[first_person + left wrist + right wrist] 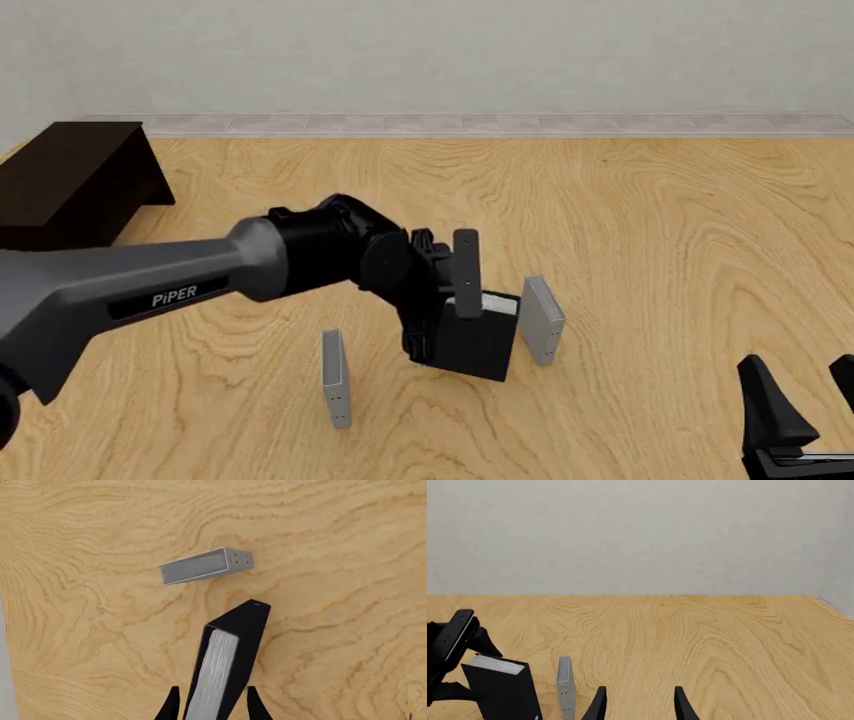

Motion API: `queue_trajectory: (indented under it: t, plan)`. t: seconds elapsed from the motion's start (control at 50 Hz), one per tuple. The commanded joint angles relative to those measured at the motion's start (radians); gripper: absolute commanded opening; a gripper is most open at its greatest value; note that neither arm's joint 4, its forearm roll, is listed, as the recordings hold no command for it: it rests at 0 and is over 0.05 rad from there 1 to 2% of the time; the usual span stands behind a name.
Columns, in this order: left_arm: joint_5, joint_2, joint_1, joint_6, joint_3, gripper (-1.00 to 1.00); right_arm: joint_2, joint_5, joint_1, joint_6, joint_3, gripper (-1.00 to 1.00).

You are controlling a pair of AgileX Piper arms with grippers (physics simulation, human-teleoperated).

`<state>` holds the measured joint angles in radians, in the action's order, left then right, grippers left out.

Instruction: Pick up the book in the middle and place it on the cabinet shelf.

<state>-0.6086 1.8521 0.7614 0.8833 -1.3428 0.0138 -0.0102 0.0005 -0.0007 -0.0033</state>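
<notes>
The thick black book (481, 338) with a white page edge is gripped between the fingers of my left gripper (446, 305) near the middle of the wooden table, and it is tilted. In the left wrist view the book (227, 655) runs out from between the fingers of the gripper (212, 706). The dark cabinet (74, 180) stands at the far left, well away from the book. My right gripper (801, 385) is open and empty at the near right; it also shows in its own wrist view (639, 700). The book (500, 687) shows there too.
Two thin grey books stand on the table, one (335, 380) near-left of the black book and one (542, 320) just right of it. The right one also shows in the left wrist view (203, 566). A grey wall runs along the far edge.
</notes>
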Motion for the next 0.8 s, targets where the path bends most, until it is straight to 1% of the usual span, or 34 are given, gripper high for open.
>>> queue_trajectory:
  t: [0.02,0.06,0.08,0.16,0.38,0.44,0.54,0.56,0.64,0.66,0.68,0.76,0.8]
  plan:
    - [-0.003,-0.001,0.002,0.000,0.004,1.00,-0.001,0.001,0.000,0.000,0.000,1.00]
    - [-0.005,-0.013,0.012,0.000,0.016,1.00,0.000,0.000,0.000,0.000,0.000,1.00]
    - [-0.007,-0.014,0.011,-0.003,0.013,-1.00,0.000,-0.001,0.000,-0.001,0.001,1.00]
    - [0.002,-0.020,0.002,0.006,0.015,-1.00,-0.001,0.000,0.000,-0.001,0.000,1.00]
    - [-0.005,-0.066,0.018,0.004,0.034,-1.00,-0.002,0.002,0.000,0.001,0.000,1.00]
    - [-0.004,-0.084,0.016,0.020,0.041,-1.00,-0.002,0.002,0.000,0.001,0.000,1.00]
    - [-0.010,-0.109,0.022,0.024,0.042,-1.00,-0.004,0.005,0.000,0.001,-0.001,1.00]
    - [-0.008,-0.125,0.020,0.038,0.052,-1.00,-0.004,0.004,0.000,0.000,0.000,1.00]
    - [-0.015,-0.141,0.019,0.041,0.063,-1.00,-0.003,0.003,0.000,0.001,0.000,1.00]
    - [-0.018,-0.157,0.016,0.061,0.079,-1.00,-0.001,0.002,0.000,0.002,0.000,1.00]
    - [-0.017,-0.168,0.016,0.066,0.081,-1.00,0.001,0.001,0.000,0.003,0.000,1.00]
    - [-0.028,-0.194,0.005,0.075,0.071,-1.00,0.001,-0.001,0.000,0.001,0.001,1.00]
    - [-0.014,-0.210,-0.014,0.096,0.075,-1.00,0.000,0.000,0.000,0.002,0.001,1.00]
